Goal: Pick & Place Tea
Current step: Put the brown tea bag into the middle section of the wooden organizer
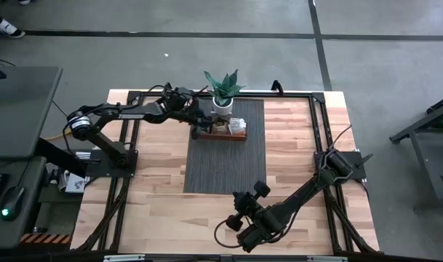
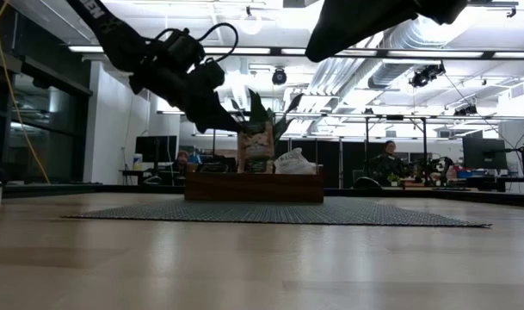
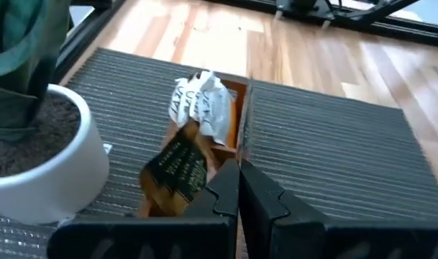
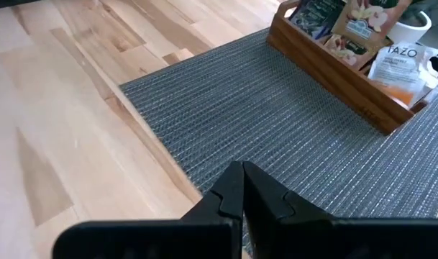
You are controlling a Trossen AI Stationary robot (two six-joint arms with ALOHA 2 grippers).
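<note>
Right wrist view: sachets (image 4: pixel 362 29) sorted

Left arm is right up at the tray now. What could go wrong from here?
1. The left tool, shut and empty, hangs just over the wooden tray; dropping lower may knock out the tea sachets heaped above the rim.
2. The potted plant stands right beside that arm; a sideways swing might tip it.
The right tool waits shut over the mat.
</note>
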